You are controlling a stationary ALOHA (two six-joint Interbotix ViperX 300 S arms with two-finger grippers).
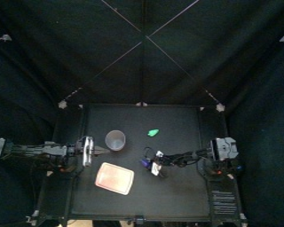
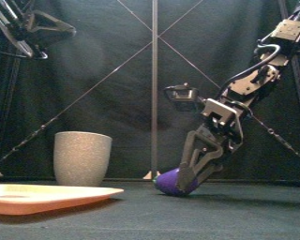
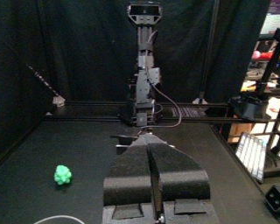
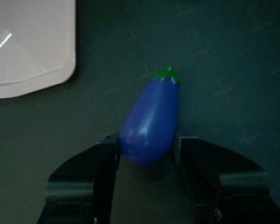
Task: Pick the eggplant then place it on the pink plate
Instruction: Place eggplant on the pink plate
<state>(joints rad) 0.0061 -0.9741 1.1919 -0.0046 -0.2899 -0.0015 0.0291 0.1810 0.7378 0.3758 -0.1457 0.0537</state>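
A purple eggplant [image 2: 175, 183] with a green stem lies on the table right of the middle; in the top view the eggplant [image 1: 145, 163] is just right of the pink plate [image 1: 114, 177]. My right gripper [image 2: 187, 176] reaches down to it from the right. In the right wrist view its jaws press both sides of the eggplant [image 4: 152, 118], whose stem end points away from the jaws. The right gripper [image 4: 150, 147] is shut on it, and the eggplant still touches the table. My left gripper [image 3: 154, 153] rests shut at the left edge.
A tall grey speckled cup [image 1: 116, 138] stands behind the plate, seen left of middle in the front view as the cup [image 2: 82, 157]. A small green toy [image 1: 153, 133] lies further back; the left wrist view shows this toy [image 3: 63, 176] too.
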